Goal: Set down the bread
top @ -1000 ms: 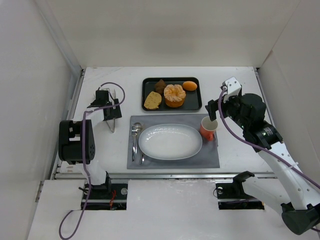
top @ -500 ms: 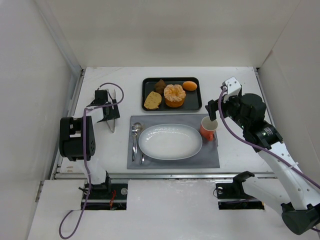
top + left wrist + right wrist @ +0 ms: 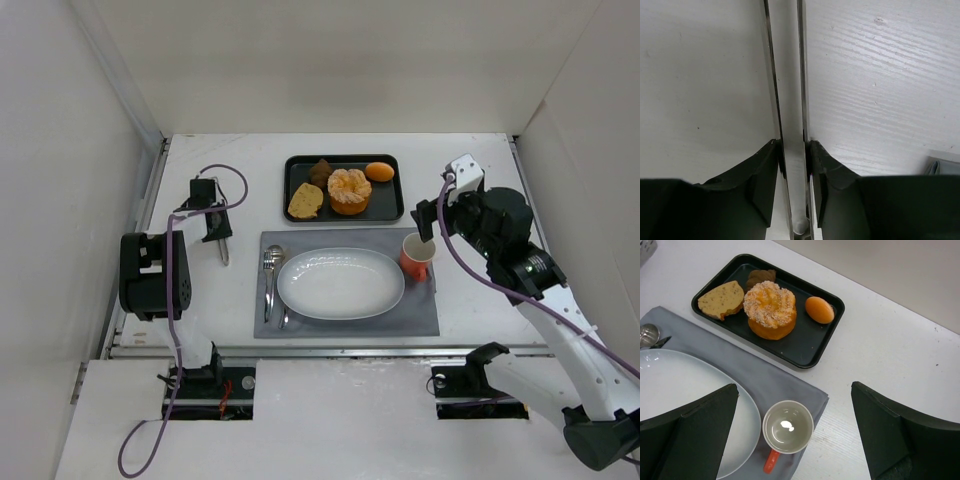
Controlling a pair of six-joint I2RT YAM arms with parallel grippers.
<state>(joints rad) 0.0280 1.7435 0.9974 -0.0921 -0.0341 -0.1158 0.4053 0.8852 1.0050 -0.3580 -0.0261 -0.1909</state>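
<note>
The bread (image 3: 305, 201), a flat golden-tan speckled slice, lies at the left end of the black tray (image 3: 391, 208); the right wrist view shows the bread (image 3: 720, 300) too. My left gripper (image 3: 218, 232) is far to the left of the tray, low over the table. The left gripper (image 3: 795, 150) is shut on a long silver utensil (image 3: 790, 100) lying on the white table. My right gripper (image 3: 426, 226) hangs open over the orange cup (image 3: 788, 427), nothing between its fingers (image 3: 705, 415).
On the tray sit a round orange segmented pastry (image 3: 349, 190), a dark brown chunk (image 3: 321, 171) and a small orange piece (image 3: 379, 172). A grey mat (image 3: 420, 320) holds a white oval plate (image 3: 340, 283), a spoon and fork (image 3: 272, 275) and the cup (image 3: 416, 256).
The left gripper's jaws have closed from wide open onto the silver utensil. The right arm has not moved.
</note>
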